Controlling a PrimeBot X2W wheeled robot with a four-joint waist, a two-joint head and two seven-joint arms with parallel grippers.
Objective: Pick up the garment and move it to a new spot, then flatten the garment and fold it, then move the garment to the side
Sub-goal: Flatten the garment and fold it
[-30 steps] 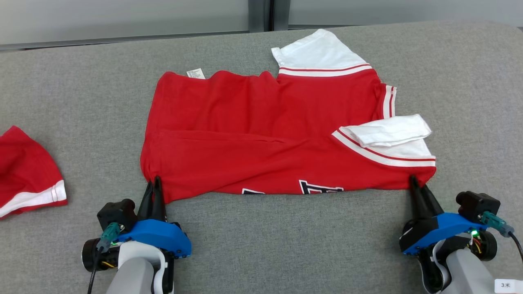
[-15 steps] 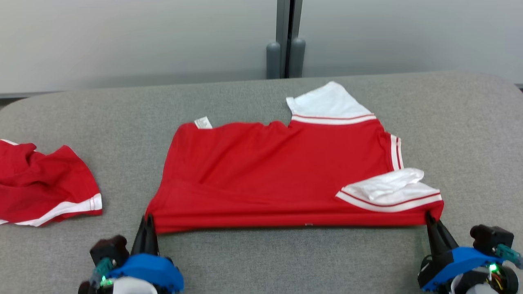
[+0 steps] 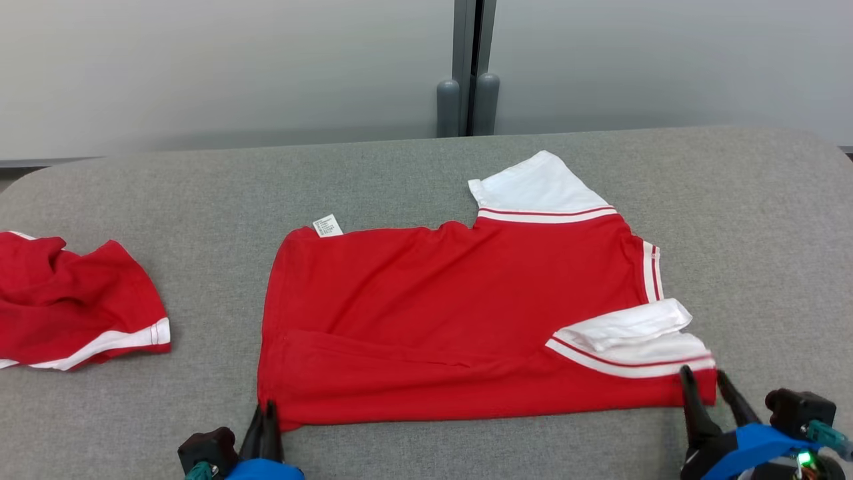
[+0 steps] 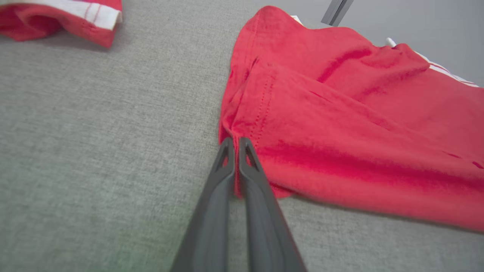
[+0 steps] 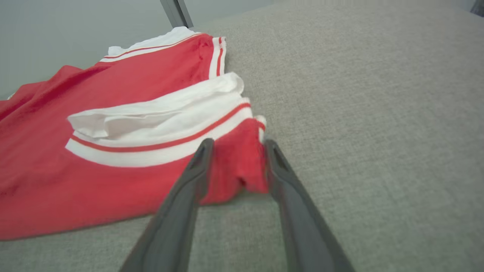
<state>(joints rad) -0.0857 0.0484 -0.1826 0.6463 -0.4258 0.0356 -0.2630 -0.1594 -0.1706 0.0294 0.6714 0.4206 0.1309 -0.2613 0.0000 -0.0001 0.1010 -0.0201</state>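
Red shirt (image 3: 453, 320) w/ white sleeves & striped trim lies folded over, mostly flat, a few creases. Near-left corner is pinched betw. closed jaws of left gripper (image 3: 264, 408); near-right corner sits betw. parted jaws of right gripper (image 3: 702, 375).

No words, numbers or brand marks can be read here. The only printed item is a small white tag (image 3: 327, 225), left of centre in the head view, poking out from the top left corner of the red garment (image 3: 433, 320). Its grey lines of print are too small to make out.
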